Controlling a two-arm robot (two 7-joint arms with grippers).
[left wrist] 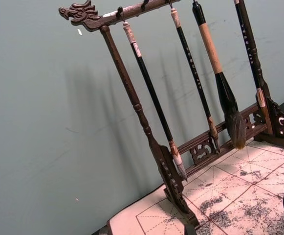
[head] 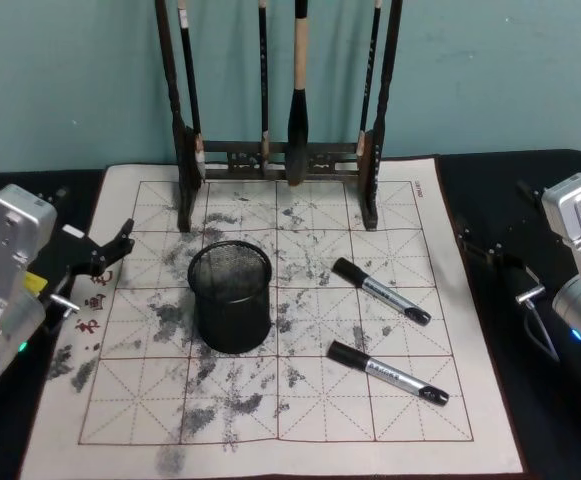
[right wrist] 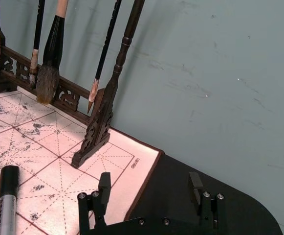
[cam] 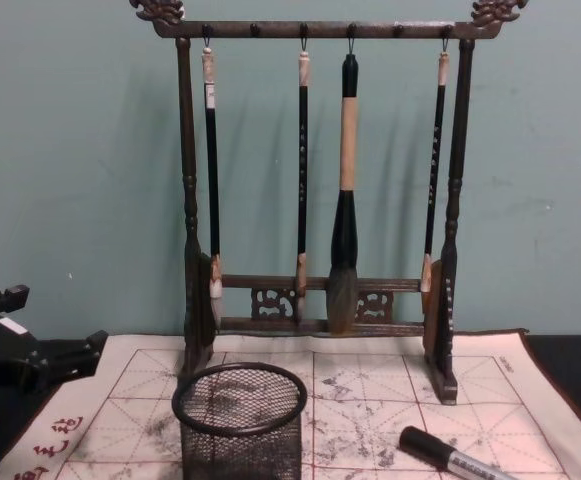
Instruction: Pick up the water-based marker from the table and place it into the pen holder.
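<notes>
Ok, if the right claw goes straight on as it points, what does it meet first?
Probably the teal wall: the open right claw points over the mat corner and dark table, passing beside the brush rack's foot. Depth is unclear.

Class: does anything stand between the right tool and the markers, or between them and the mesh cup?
Nothing visible does. Dark table and ink-stained cream mat lie between the right tool and both black-capped silver markers; mat alone between them and the black wire-mesh pen holder.
</notes>
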